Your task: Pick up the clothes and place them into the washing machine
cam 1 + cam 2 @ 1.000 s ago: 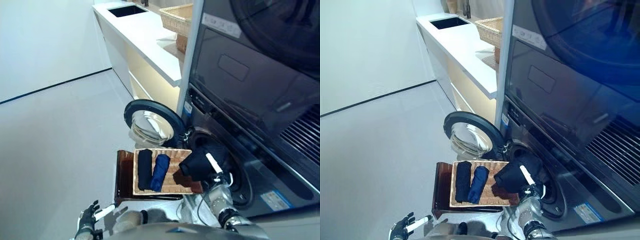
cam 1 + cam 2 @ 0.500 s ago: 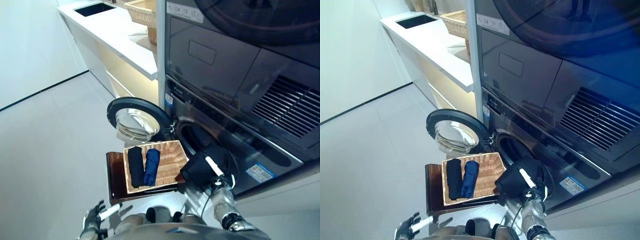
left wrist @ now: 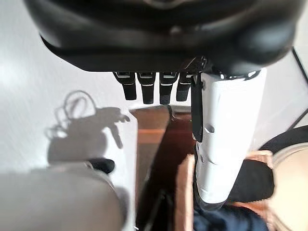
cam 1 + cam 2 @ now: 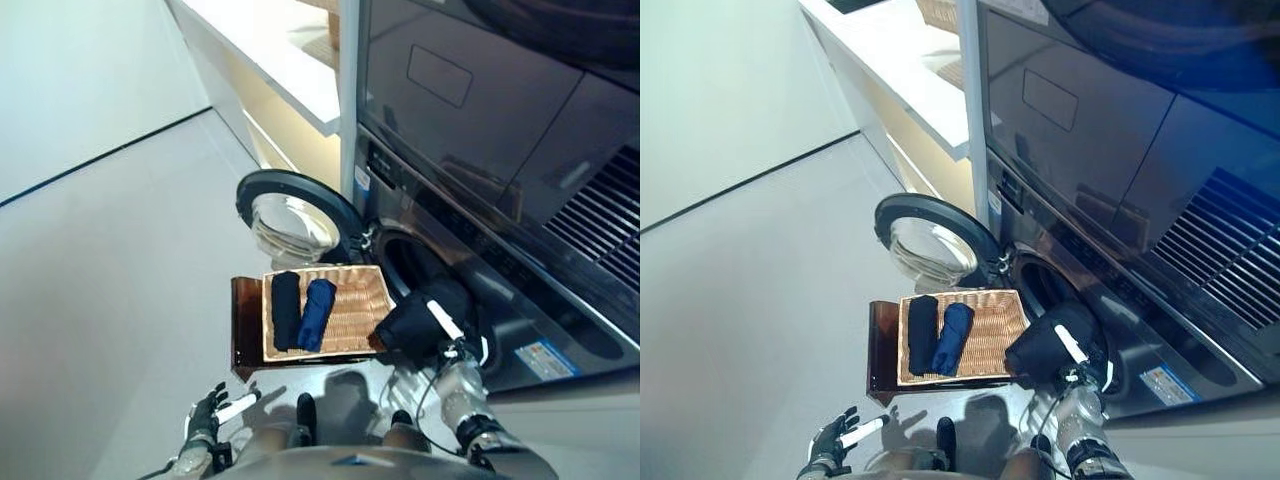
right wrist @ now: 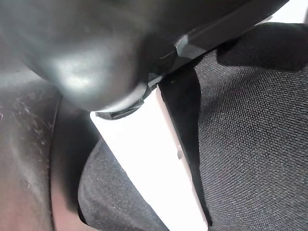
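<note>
Right hand (image 4: 448,345) clamped, fingers curled round bunched black woven garment (image 4: 408,330) by open washing machine drum (image 4: 415,268): soft, light, floppy, best gripped mid-bundle; left hand (image 4: 212,410) idle, fingers relaxed.

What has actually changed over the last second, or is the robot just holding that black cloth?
Mostly the camera shifted. The right hand still grips the black garment at the washing machine opening. The left hand stays idle and open, low down. Two rolled clothes remain in the wicker tray.
</note>
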`<state>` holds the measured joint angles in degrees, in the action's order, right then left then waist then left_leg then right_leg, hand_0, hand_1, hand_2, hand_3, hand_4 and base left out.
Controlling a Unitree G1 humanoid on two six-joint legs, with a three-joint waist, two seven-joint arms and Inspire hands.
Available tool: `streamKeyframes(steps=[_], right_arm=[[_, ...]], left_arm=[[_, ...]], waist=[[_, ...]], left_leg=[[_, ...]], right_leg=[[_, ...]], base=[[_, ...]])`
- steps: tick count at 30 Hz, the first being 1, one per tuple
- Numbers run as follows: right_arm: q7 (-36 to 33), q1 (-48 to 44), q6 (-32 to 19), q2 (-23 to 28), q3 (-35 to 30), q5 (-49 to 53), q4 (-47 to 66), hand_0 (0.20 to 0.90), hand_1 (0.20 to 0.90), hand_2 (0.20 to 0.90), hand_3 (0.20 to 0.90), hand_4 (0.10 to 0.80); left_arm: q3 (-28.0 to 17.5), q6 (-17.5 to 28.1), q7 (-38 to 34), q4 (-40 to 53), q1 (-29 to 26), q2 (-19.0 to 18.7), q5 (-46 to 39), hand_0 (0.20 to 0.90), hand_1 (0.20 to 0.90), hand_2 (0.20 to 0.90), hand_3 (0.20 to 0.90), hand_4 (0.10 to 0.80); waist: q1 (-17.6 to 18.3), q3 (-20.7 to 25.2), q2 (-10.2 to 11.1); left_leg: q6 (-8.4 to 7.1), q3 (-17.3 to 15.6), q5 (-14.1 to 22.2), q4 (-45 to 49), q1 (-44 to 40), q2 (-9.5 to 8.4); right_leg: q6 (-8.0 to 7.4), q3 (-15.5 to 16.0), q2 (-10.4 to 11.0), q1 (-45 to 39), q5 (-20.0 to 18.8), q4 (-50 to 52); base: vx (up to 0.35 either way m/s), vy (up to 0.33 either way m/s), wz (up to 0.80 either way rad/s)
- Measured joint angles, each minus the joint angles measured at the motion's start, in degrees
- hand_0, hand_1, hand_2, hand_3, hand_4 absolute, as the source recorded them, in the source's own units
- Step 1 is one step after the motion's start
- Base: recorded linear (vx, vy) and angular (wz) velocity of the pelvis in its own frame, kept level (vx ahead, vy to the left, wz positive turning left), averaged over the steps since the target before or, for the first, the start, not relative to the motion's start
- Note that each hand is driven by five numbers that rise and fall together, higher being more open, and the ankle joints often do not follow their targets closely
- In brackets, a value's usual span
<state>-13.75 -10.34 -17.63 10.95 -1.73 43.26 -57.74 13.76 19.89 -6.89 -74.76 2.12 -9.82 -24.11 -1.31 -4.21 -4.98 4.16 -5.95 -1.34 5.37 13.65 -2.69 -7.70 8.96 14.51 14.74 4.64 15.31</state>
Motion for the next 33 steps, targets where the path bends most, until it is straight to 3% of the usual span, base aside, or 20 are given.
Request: streamKeyframes(steps=[3,7,8,10,12,16,19,27,33], right_arm=[[0.0,-1.4,0.0,0.0,-0.2,0.1,-0.6,0.200,0.200,0.200,0.200,0.300],[-0.3,-5.4,-0.3,-0.4,0.3,1.4,-0.6,0.200,0.200,0.200,0.200,0.300],[-1.1,-9.2,-1.2,-0.6,0.4,2.6,-0.5,0.200,0.200,0.200,0.200,0.300],[-2.0,-10.7,-1.8,-0.6,0.6,4.6,1.4,0.200,0.200,0.200,0.200,0.300],[-2.7,-12.5,-3.5,-1.4,1.1,6.2,3.4,0.200,0.200,0.200,0.200,0.300],[-4.7,-15.4,-6.5,-2.7,1.4,9.0,9.8,0.200,0.200,0.200,0.200,0.300],[-6.8,-17.6,-9.8,-3.0,-0.1,10.2,12.1,0.200,0.200,0.200,0.200,0.300],[-11.4,-23.3,-14.3,-2.9,-6.1,11.4,11.8,0.200,0.200,0.200,0.200,0.300],[-13.0,-29.3,-16.4,0.5,-11.4,12.8,8.9,0.200,0.200,0.200,0.200,0.300]], left_arm=[[-0.1,0.0,-0.4,0.0,-0.6,-0.2,0.0,0.900,0.900,0.900,0.900,0.800],[0.3,0.6,-0.8,1.0,-3.1,-0.3,-1.0,0.900,0.900,0.900,0.900,0.800],[0.6,0.5,-1.1,1.0,-5.6,-0.5,-1.7,0.900,0.900,0.900,0.900,0.800],[0.7,0.6,-1.1,1.4,-8.0,-0.1,-2.3,0.900,0.900,0.900,0.900,0.800],[0.6,1.7,-1.3,3.6,-9.7,-0.6,-3.5,0.900,0.900,0.900,0.900,0.800],[0.6,1.9,-1.9,5.8,-10.4,-0.7,-5.9,0.900,0.900,0.900,0.900,0.800],[0.9,1.9,-2.1,7.9,-9.8,-0.7,-6.9,0.900,0.900,0.900,0.900,0.800],[1.5,3.0,-2.3,8.1,-10.0,-1.1,-7.9,0.900,0.900,0.900,0.900,0.800],[3.4,3.1,-2.2,10.1,-9.0,-1.3,-8.1,0.900,0.900,0.900,0.900,0.800]], waist=[[-0.5,-0.1,-0.5],[-2.1,-2.3,-0.2],[-2.3,-5.2,-0.4],[-2.2,-6.8,-1.3],[-2.5,-9.1,-0.5],[-2.4,-11.1,0.3],[-2.4,-12.3,0.4],[-2.5,-13.6,-0.2],[-3.5,-13.9,-2.6]], left_leg=[[1.00,-0.4,-0.7,0.5,2.4,-0.33],[0.70,-1.0,0.6,6.0,7.9,-0.19],[0.45,-0.4,2.6,11.2,11.5,0.31],[0.03,0.7,3.2,15.7,15.6,0.47],[-0.46,1.3,4.0,19.5,19.3,0.87],[-2.08,1.6,6.1,25.9,28.3,2.03],[-2.26,2.5,6.3,30.4,34.0,2.89],[-2.54,2.1,6.4,30.5,38.6,2.79],[-2.46,1.2,6.2,31.6,41.6,2.22]], right_leg=[[-0.84,-0.4,0.1,2.3,-0.6,0.4],[-0.62,-0.6,0.8,8.8,0.6,6.5],[0.06,-0.5,1.5,11.8,1.6,10.1],[0.35,0.8,1.5,14.0,2.9,14.2],[1.92,0.4,1.8,17.8,5.0,18.9],[2.63,-0.8,1.7,26.3,6.9,25.4],[3.35,-1.0,1.1,31.4,7.4,29.6],[3.87,-2.6,0.6,36.7,7.1,30.5],[3.99,-3.7,1.3,40.3,7.1,32.2]], base=[[-0.074,0.027,-0.01],[-0.243,0.019,-0.03],[-0.150,-0.065,0.01],[-0.164,-0.051,0.39],[-0.121,-0.026,0.35],[-0.042,-0.025,0.16],[-0.066,-0.010,0.07],[-0.006,0.034,0.01],[0.011,0.051,0.04]])
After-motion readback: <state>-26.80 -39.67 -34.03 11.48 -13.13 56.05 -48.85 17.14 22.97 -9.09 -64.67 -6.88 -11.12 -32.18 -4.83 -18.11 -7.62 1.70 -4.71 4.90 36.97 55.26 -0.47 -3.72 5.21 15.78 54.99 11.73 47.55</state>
